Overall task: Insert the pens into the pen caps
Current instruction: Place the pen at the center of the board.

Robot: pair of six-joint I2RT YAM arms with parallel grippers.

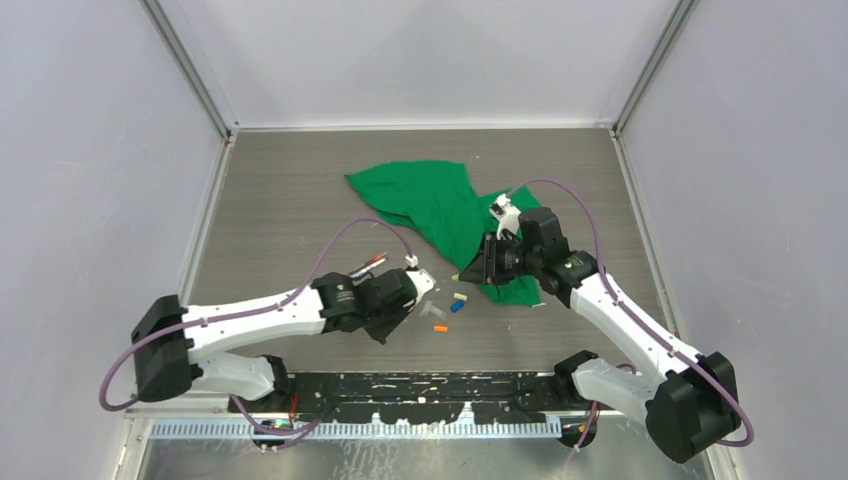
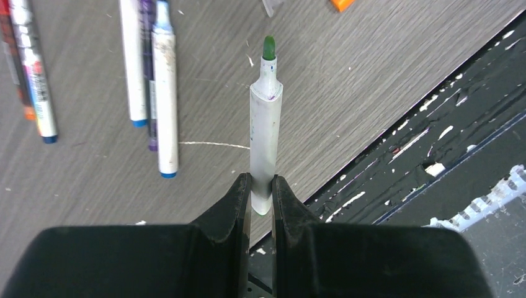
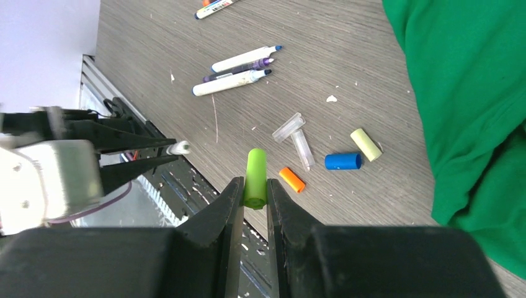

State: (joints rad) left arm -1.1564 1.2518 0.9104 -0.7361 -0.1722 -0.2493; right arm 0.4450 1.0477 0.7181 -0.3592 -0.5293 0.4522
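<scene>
left gripper (image 2: 261, 192) clamps the green pen (image 2: 265, 124) by its tail, so i have the tip free at 12 o'clock. right gripper (image 3: 254, 195) pinches the green cap (image 3: 255, 177) by one end, its far end free to meet that tip. loose caps (image 3: 343, 161) lie at 2 o'clock.

The orange cap (image 2: 342, 4) and the lying pens (image 2: 133, 62) are cut off by the left wrist view's top edge.
</scene>
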